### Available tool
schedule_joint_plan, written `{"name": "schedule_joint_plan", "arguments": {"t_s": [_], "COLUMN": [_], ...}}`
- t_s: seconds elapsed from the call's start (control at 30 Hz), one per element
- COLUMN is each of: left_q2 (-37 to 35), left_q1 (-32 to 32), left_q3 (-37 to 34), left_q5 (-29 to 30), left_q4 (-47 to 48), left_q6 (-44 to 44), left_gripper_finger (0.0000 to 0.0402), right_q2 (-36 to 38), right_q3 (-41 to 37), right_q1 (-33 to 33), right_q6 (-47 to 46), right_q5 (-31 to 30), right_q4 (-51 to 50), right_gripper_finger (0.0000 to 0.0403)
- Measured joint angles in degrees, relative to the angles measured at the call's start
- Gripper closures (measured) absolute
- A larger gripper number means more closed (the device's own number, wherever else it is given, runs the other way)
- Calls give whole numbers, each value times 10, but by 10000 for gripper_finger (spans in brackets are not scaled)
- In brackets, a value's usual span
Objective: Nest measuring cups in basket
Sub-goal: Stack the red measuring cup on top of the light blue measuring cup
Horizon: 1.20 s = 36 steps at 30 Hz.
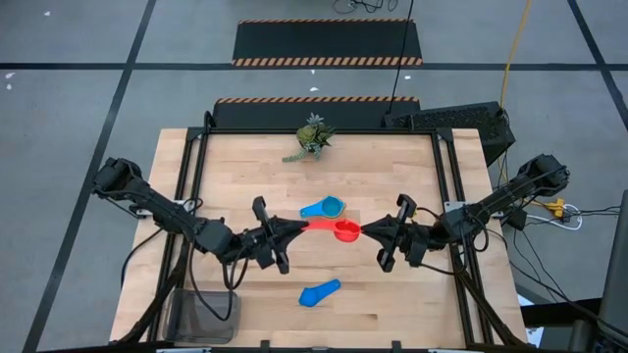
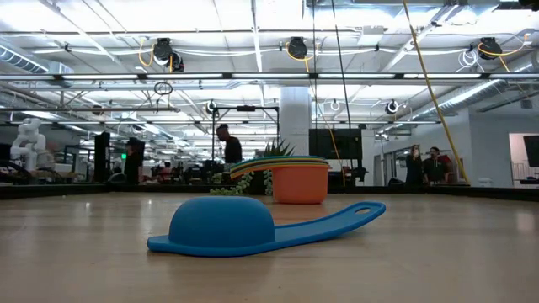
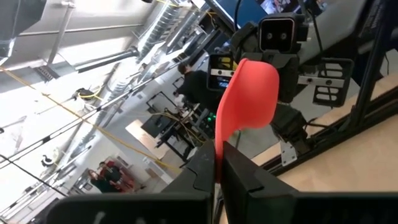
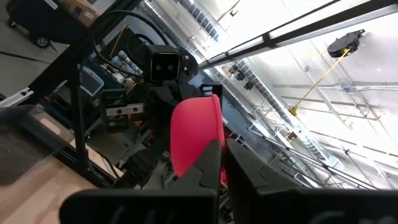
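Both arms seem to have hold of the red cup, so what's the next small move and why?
Probably the right gripper should let go: the red cup is pinched at both ends, its handle in the left gripper, which can then carry it toward the stack of cups.

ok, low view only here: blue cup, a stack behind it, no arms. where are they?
Observer: Both arms meet mid-table at a red cup, between your blue cup and the stack.
Operator: who's holding it?
Observer: Both. The left gripper has its fingers shut on the handle, and the right gripper has its fingers shut on the bowl's rim.
Operator: basket?
Observer: The basket sits at the table's corner on the left arm's side. No cups show in it.
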<state>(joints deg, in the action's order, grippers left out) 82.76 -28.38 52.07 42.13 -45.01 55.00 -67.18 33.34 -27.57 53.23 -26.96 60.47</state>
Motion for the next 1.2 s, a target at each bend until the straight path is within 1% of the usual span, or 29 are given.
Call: {"name": "schedule_joint_plan", "arguments": {"t_s": [0.13, 0.33, 0.43, 0.6, 0.67, 0.77, 0.83, 0.97, 1.03, 1.13, 1.2], "left_q2": [0, -1, 0, 0, 1, 1, 0, -4, -5, -5, -5], "left_q1": [0, 1, 1, 1, 0, 1, 1, 7, 13, 26, 33], "left_q3": [0, 0, 0, 0, -1, -6, -16, -46, -67, -104, -128], "left_q5": [1, 10, 26, 61, 71, 93, 104, 110, 112, 133, 133], "left_q4": [6, 30, 47, 67, 79, 85, 85, 85, 81, 79, 74], "left_q6": [0, 1, 4, 4, 4, 1, -3, -25, -32, -32, -34], "left_gripper_finger": [395, 396, 396, 396, 396, 396, 396, 396, 396, 396, 396], "right_q2": [0, 4, 10, 27, 34, 47, 58, 73, 79, 80, 81], "right_q3": [0, 0, 0, 0, 0, 0, 0, 0, 0, 0, 0], "right_q1": [0, -2, -3, -3, -3, -3, -3, -3, -3, -3, -3], "right_q6": [0, 0, -1, -3, -10, -23, -34, -61, -72, -78, -83], "right_q5": [-10, -69, -121, -226, -258, -290, -302, -303, -301, -300, -300], "right_q4": [-1, -3, -9, -25, -50, -91, -111, -144, -151, -162, -162], "right_gripper_finger": [383, 326, 299, 266, 257, 250, 248, 248, 248, 248, 248]}}
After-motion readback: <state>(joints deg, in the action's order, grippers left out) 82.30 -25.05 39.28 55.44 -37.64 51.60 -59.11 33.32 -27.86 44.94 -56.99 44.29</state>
